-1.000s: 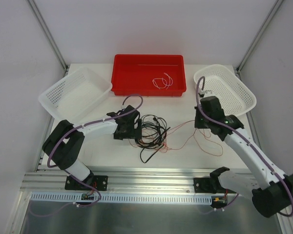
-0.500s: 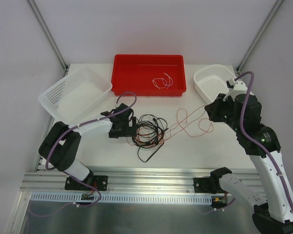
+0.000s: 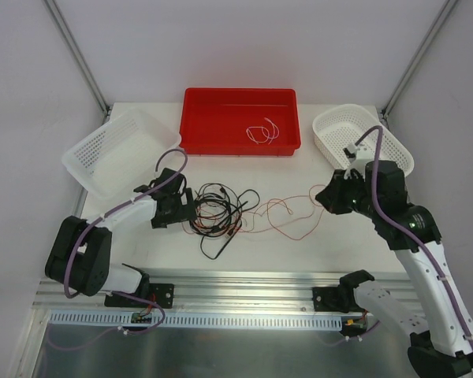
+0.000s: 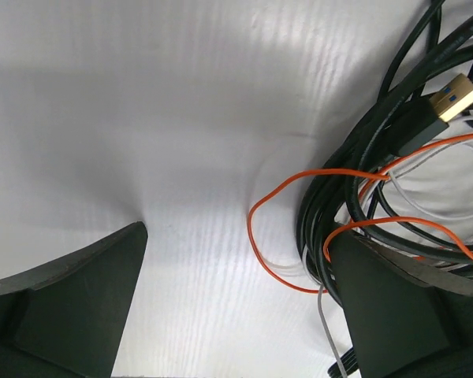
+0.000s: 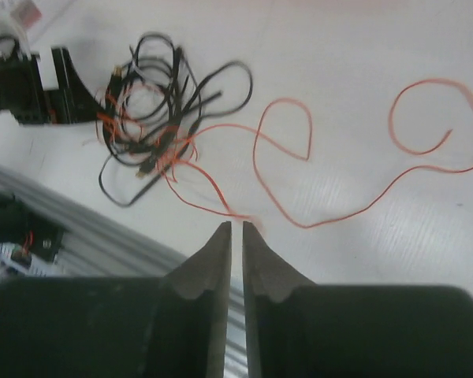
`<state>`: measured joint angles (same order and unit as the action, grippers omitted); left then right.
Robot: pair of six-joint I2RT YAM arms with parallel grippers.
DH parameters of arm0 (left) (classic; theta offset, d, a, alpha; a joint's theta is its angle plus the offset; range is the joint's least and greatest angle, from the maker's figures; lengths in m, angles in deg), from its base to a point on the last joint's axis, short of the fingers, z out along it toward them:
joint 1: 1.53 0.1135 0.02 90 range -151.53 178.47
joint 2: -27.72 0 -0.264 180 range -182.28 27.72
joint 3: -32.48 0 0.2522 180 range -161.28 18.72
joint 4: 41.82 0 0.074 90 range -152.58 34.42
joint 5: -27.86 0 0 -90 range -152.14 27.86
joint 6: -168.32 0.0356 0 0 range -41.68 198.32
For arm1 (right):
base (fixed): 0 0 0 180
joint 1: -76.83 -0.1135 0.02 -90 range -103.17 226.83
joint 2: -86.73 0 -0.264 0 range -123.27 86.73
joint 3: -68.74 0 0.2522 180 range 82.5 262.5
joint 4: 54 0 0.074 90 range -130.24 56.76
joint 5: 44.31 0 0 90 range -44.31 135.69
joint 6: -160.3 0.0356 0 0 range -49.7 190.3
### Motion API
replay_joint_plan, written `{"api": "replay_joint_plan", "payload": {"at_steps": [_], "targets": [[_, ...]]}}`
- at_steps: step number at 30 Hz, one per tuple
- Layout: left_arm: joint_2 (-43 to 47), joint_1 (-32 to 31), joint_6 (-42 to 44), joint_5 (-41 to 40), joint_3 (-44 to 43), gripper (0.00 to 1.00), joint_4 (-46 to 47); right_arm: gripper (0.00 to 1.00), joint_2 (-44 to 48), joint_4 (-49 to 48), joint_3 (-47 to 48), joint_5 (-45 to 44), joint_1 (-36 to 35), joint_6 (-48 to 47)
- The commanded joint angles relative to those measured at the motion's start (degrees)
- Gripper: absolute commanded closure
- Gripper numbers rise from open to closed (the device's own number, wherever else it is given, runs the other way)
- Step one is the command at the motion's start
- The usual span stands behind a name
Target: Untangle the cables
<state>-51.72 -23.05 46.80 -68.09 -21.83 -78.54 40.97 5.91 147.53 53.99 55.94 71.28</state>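
The cables [image 3: 217, 216] are a knot of black loops laced with orange and white, left of the tabletop's [image 3: 331, 252] middle, toward its near edge. One orange strand [image 5: 355, 209] trails right. My left view cuts the knot off. My left gripper [image 4: 238, 236] is spread wide and holds nothing, with the knot against one finger. My right gripper [image 5: 236, 227] is nearly closed. The strand blurs at its tips, so I cannot tell if it is pinched.

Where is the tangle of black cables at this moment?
In the top view the black tangle lies on the table, a little left of centre. It is just right of the open left gripper and nearer the arms than the red bin.
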Motion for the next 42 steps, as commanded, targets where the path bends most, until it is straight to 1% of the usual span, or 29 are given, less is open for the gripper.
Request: {"api": "replay_joint_plan", "payload": {"at_steps": [1, 2, 3, 5, 6, 8, 9, 13, 14, 18, 21, 26, 29, 33, 35, 38, 39, 40, 41, 42], "targets": [[4.37, 0.78, 1.3, -0.29, 1.27, 0.01, -4.55, 0.85, -2.93, 1.4, -4.38, 15.24, -1.26, -2.64], [5.08, 0.78, 1.29, -0.2, 1.27, 0.01, -4.81, 0.81, -4.41, 1.66, -6.74, 17.52, -3.87, -3.08], [5.69, 0.78, 1.38, -0.02, 0.83, 0.01, -4.99, 0.69, -5.04, 2.01, -7.72, 17.63, -5.64, -3.6], [7.8, 0.78, 1.82, 0.59, 0.57, 0.01, -5.42, 0.58, -6.97, 3.93, -8.52, 17.02, -10.72, -5.98], [8.68, 0.78, 2.0, 0.86, 0.39, 0.01, -5.51, 0.51, -8.89, 4.29, -8.78, 15.89, -12.15, -6.5], [11.75, 0.78, 2.87, 2.08, 0.3, 0.01, -5.69, 0.47, -9.7, 2.82, -8.87, 11.25, -14.0, -6.6], [12.81, 0.78, 3.22, 2.52, 0.21, 0.01, -5.78, 0.45, -10.05, 1.76, -9.13, 10.43, -14.1, -6.68], [19.21, 0.69, 5.07, 5.86, 0.04, 0.01, -6.04, 0.44, -12.42, -3.69, -9.22, 2.27, -14.01, -7.65], [20.1, 0.69, 5.25, 6.91, -0.05, 0.01, -6.22, 0.44, -13.21, -6.48, -9.31, -0.79, -13.92, -8.61], [23.36, 0.43, 5.6, 11.3, -0.4, 0.01, -6.31, 0.43, -20.14, -11.08, -7.47, -2.75, -13.57, -12.04], [23.54, -0.62, 5.25, 12.98, -1.36, 0.01, -6.31, 0.43, -26.12, -14.24, -5.63, -2.06, -13.57, -15.2], [19.86, -5.1, 4.63, 12.03, -4.61, 0.01, -6.13, 0.43, -36.57, -18.46, -2.9, -1.7, -13.66, -17.49], [15.9, -8.71, 4.37, 8.78, -7.34, 0.01, -5.87, 0.42, -40.28, -20.13, -1.85, -0.83, -13.57, -18.72], [9.5, -9.51, 3.14, 7.89, -8.05, 0.01, -4.3, 0.42, -45.46, -21.45, -1.32, 0.05, -13.66, -19.17], [7.64, -9.68, 1.91, 7.54, -7.52, 0.01, -2.97, 0.44, -46.35, -21.72, -1.49, 0.23, -13.57, -19.6], [4.3, -9.68, 0.86, 6.93, -6.38, 0.01, -0.6, 0.57, -46.36, -20.76, -1.49, 0.4, -13.48, -19.87], [2.38, -9.68, 0.85, 6.84, -6.47, 0.01, -0.33, 0.73, -45.74, -19.97, -1.32, 0.41, -13.57, -19.87], [1.4, -9.68, 1.03, 6.75, -6.64, 0.01, 0.02, 0.83, -44.0, -18.48, -0.97, -0.03, -13.57, -19.87], [0.52, -9.68, 1.03, 6.49, -6.9, 0.01, 0.11, 0.97, -42.59, -17.51, -0.7, -0.47, -13.48, -20.04], [-1.31, -9.6, 1.2, 6.22, -6.99, 0.01, 0.2, 0.99, -41.18, -16.63, -0.53, -0.91, -13.48, -20.13]]}}
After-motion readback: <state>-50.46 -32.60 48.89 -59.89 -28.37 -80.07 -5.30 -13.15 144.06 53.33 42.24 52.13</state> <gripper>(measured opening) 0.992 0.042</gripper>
